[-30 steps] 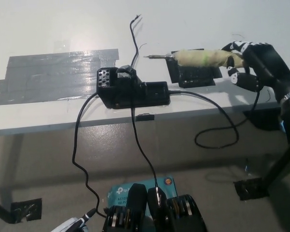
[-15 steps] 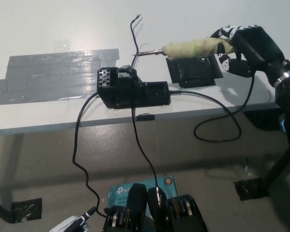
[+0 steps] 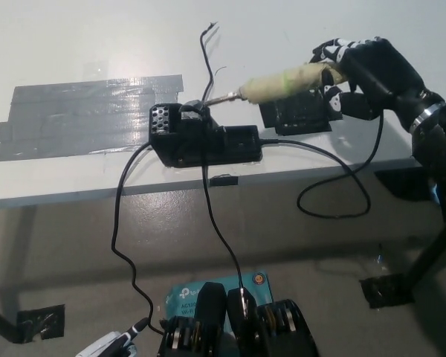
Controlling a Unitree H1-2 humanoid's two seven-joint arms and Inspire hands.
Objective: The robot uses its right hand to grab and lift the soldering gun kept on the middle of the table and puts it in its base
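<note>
Observe the right hand (image 3: 360,71) at the upper right of the head view: it is black, and its fingers are closed around the rear end of the soldering gun (image 3: 282,80). You will see one soldering gun only. Its handle is wrapped in pale yellowish tape with a faint green mark partway along, and a thin metal tip projects from the end away from the hand. The gun is held clear of the worktop (image 3: 97,44), tilted so that the tip points down and away from the hand, toward the base (image 3: 201,137). The tip lies at or just above the near top corner of the base; you cannot tell from this view whether it touches.

Note one base: a black block with a perforated square face at the end farthest from the hand. Note one black pad (image 3: 301,115) directly below the gun handle, just beside the hand.

Count one patch of grey tape (image 3: 82,115) on the worktop, beyond the base, well apart from the hand. Several black cables (image 3: 334,175) run from the base over the worktop edge.

Only a sliver of the white left hand (image 3: 108,346) shows at the lower edge; you cannot tell how its fingers are set.
</note>
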